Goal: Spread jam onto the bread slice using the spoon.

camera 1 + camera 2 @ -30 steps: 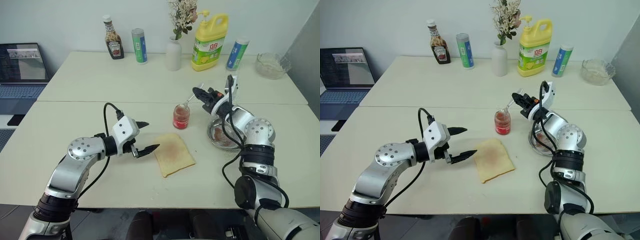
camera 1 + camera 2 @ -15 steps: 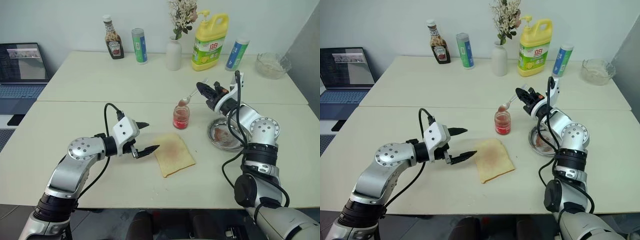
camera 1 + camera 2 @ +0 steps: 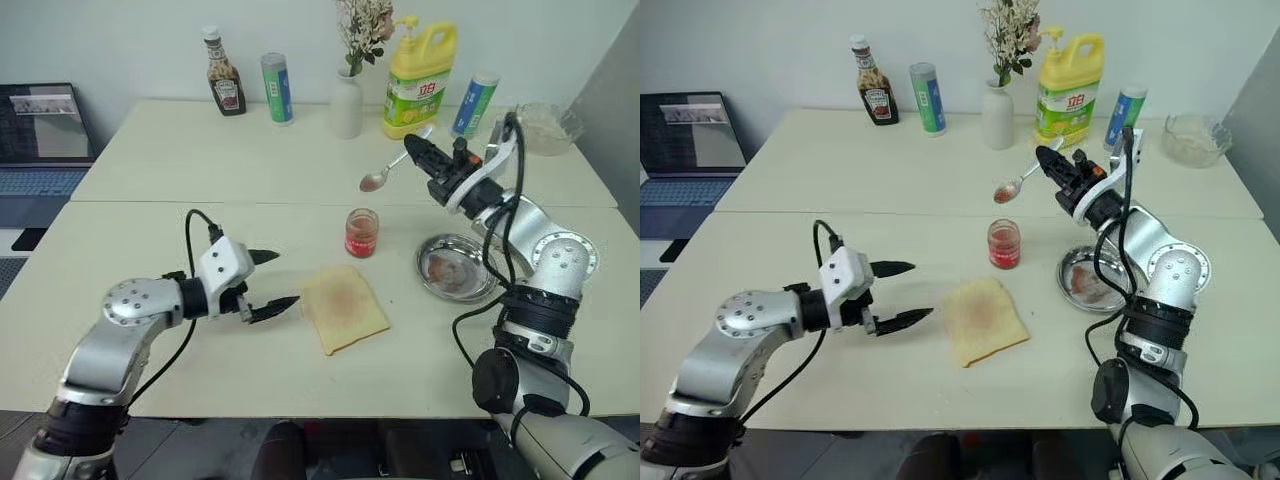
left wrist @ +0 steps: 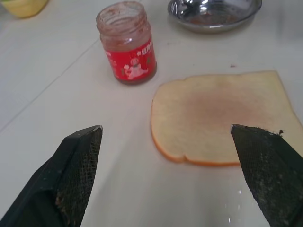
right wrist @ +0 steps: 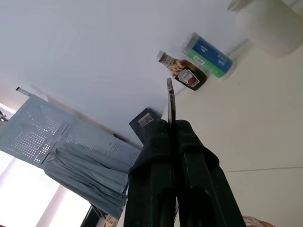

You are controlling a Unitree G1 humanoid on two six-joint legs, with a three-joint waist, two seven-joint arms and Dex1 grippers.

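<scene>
Bread (image 3: pixel 344 308) lies flat on the tabletop (image 3: pixel 200 190), a single slice with a brownish-pink smear at its centre, and the left gripper (image 3: pixel 265 283) hangs just beside its near-left edge, low over the surface without touching it. Its two black fingers (image 4: pixel 75 165) are spread wide, one tip reaching toward the slice and the other angled off toward the far side; from the left wrist view the slice sits between and beyond them, nearer the one finger. Past the slice stands the small jam jar (image 3: pixel 361 232), open at the top with red jam inside, and to its right sits the round steel dish (image 3: pixel 457 268), smeared with a reddish residue. The right gripper (image 3: pixel 413 151) is lifted well above the tabletop, higher than the jar and off to its right, with its fingers (image 5: pixel 163 156) pressed together on the thin handle of the spoon (image 3: pixel 392 169). The spoon slants down to the left from that grip, its bowl hanging in the air above and a little beyond the jar, well apart from the bread. Along the far edge stand a ketchup bottle (image 3: pixel 222 73), a white vase (image 3: pixel 348 105) and a yellow detergent jug (image 3: pixel 420 70).
</scene>
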